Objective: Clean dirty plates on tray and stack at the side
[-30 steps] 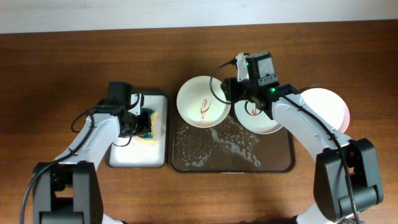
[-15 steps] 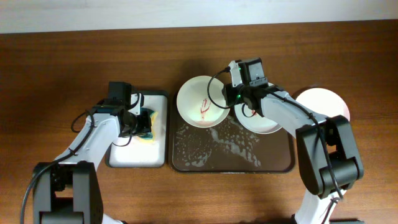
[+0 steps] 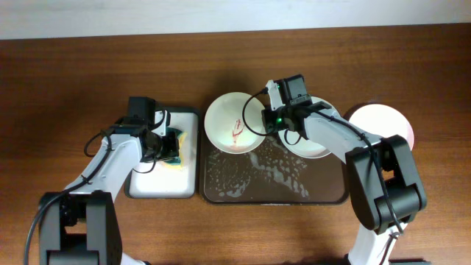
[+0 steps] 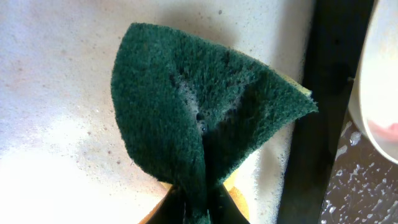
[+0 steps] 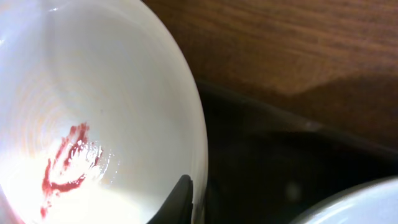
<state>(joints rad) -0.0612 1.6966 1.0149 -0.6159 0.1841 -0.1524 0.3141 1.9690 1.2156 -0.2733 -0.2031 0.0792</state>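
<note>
Right arm: right fingers [image 5: 181, 200] sit at the right-hand rim of the cream plate [image 3: 224, 118]. The wrist view shows one dark fingertip on the inner side of that rim. The other is out of view, so whether the rim is pinched or only touched cannot be told.

- Cream plate lies at the far left corner of the brown tray [image 3: 294, 188], its far edge overhanging the tray onto the counter [image 3: 73, 73]. A red smear [image 5: 65, 162] runs across its floor, left of the fingertip, unwiped.
- Mint plate [image 3: 313, 147] is just right of it on the tray, largely covered by the right arm, with a red mark showing near its left edge.
- Pink plate [image 3: 386, 121] is off the tray, on the counter at far right.
- Foam [image 3: 257, 165] is spread over the tray's near left half.

Left arm: left fingers [image 3: 168, 145] are over the white tray [image 3: 158, 184], clenched on the sponge [image 4: 205, 118]. It is folded, green side showing, and soapy.

Key relation: the smear lies to the right of the sponge, across the gap between the two trays, with the plate's left rim just beside the white tray's right edge. The left arm is the nearer one for wiping, while the right arm is on the plate's opposite rim, so it is placed to steady it.

Judgement: the next move is likely a short rightward carry of the sponge into the cream plate. The risk is the plate sliding or tipping off the tray lip if the rim is not truly held.
</note>
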